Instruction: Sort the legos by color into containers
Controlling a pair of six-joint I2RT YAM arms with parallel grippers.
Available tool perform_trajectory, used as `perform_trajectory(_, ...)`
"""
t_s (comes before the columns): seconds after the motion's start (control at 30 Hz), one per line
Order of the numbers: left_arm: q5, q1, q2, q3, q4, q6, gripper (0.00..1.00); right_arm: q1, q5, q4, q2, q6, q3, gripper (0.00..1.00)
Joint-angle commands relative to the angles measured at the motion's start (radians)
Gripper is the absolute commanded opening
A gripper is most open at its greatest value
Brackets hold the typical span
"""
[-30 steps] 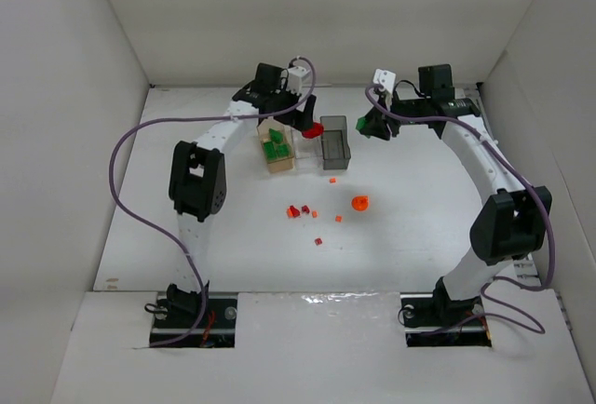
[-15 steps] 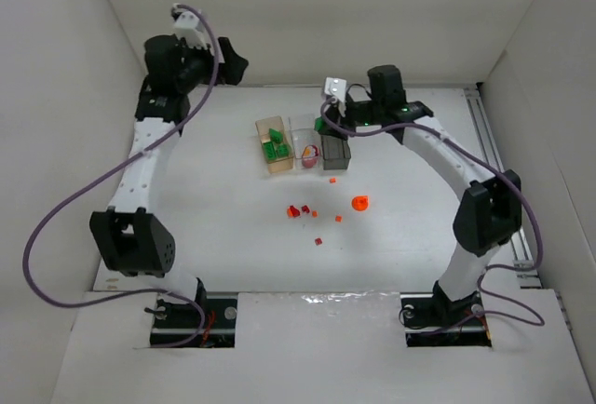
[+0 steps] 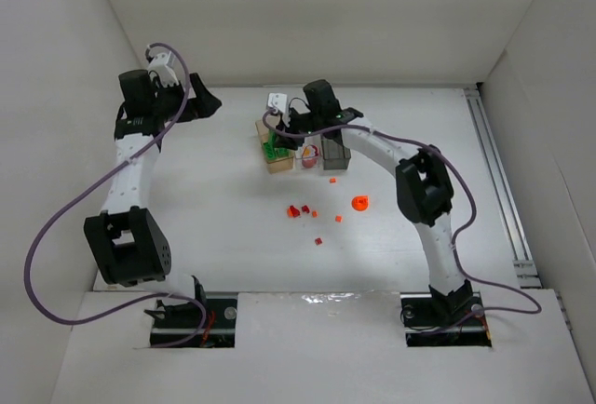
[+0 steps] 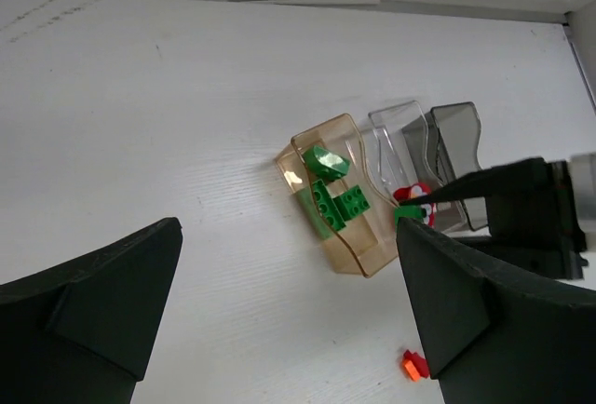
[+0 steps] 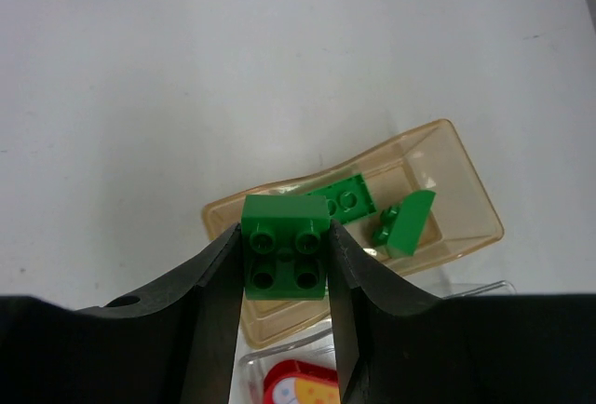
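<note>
Green brick [image 5: 284,257] was pinched in my right tool [image 5: 284,278] over the tan bin [image 5: 470,201], where green ones belonged; my left tool [image 4: 289,320] hung wide, well aside, leaving room.

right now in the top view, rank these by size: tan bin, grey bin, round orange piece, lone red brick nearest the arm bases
1. tan bin and grey bin: they look alike, so no ranking between them
2. round orange piece
3. lone red brick

Three bins [image 3: 307,164] abreast on the counter [image 3: 223,227], loose bricks [image 3: 303,210] before them; the right claw [image 5: 284,257] has its brick [image 5: 284,241] over the leftmost bin [image 5: 470,207].
</note>
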Motion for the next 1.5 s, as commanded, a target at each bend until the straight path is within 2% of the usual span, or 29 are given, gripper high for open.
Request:
perform_trajectory(0.0,0.05,-0.006,-0.084,0.0,-0.001,0.044,1.0,-0.009,0.029,0.094,0.016,0.04,0.097,0.1)
perform_trajectory(0.1,0.05,-0.006,-0.109,-0.053,0.027,0.044,1.0,-0.009,0.029,0.103,0.044,0.049,0.134,0.26)
perform_trajectory(0.3,0.105,-0.006,-0.109,-0.062,0.009,0.107,1.0,-0.009,0.03,0.103,0.068,0.049,0.172,0.54)
perform_trajectory(0.37,0.116,-0.006,-0.109,-0.073,0.035,0.118,1.0,0.0,0.03,0.103,0.059,0.049,0.172,0.56)
perform_trajectory(0.53,0.137,-0.006,-0.1,-0.073,0.056,0.118,1.0,0.0,0.03,0.103,-0.039,0.038,0.102,0.67)
perform_trajectory(0.6,0.183,-0.006,-0.074,-0.064,0.056,0.148,1.0,-0.032,0.03,0.103,-0.097,0.023,0.017,0.65)
perform_trajectory(0.7,0.174,-0.075,-0.065,-0.037,-0.01,0.231,1.0,-0.107,0.007,0.054,-0.27,-0.032,-0.12,0.64)
perform_trajectory(0.73,0.163,-0.094,-0.065,-0.037,-0.022,0.286,1.0,-0.13,-0.006,0.028,-0.359,-0.09,-0.221,0.64)
perform_trajectory(0.83,0.163,-0.147,-0.055,-0.051,-0.044,0.334,1.0,-0.209,-0.007,-0.128,-0.47,-0.221,-0.391,0.59)
perform_trajectory(0.87,0.163,-0.158,-0.055,-0.063,-0.044,0.334,1.0,-0.227,-0.007,-0.174,-0.531,-0.334,-0.427,0.55)
perform_trajectory(0.97,0.153,-0.18,-0.045,-0.076,-0.044,0.334,1.0,-0.27,-0.019,-0.354,-0.614,-0.562,-0.579,0.52)
perform_trajectory(1.0,0.153,-0.189,-0.036,-0.076,-0.034,0.334,1.0,-0.283,0.025,-0.409,-0.667,-0.717,-0.663,0.51)
perform_trajectory(1.03,0.153,-0.189,-0.022,-0.076,-0.034,0.321,1.0,-0.293,0.045,-0.434,-0.688,-0.784,-0.664,0.51)
perform_trajectory(1.1,0.153,-0.189,-0.003,-0.064,-0.034,0.311,1.0,-0.303,0.076,-0.483,-0.714,-0.92,-0.745,0.48)
perform_trajectory(1.2,0.153,-0.189,0.027,-0.039,-0.044,0.311,1.0,-0.316,0.076,-0.581,-0.705,-0.99,-0.768,0.42)
perform_trajectory(1.23,0.153,-0.189,0.038,-0.028,-0.044,0.311,1.0,-0.316,0.076,-0.615,-0.679,-1.0,-0.768,0.35)
perform_trajectory(1.27,0.153,-0.189,0.038,-0.028,-0.044,0.311,1.0,-0.316,0.076,-0.615,-0.664,-1.01,-0.759,0.34)
perform_trajectory(1.33,0.143,-0.189,0.047,-0.018,-0.044,0.302,1.0,-0.316,0.087,-0.624,-0.621,-1.01,-0.75,0.34)
perform_trajectory(1.47,0.143,-0.189,0.047,-0.018,-0.044,0.302,1.0,-0.316,0.096,-0.615,-0.573,-0.99,-0.724,0.41)
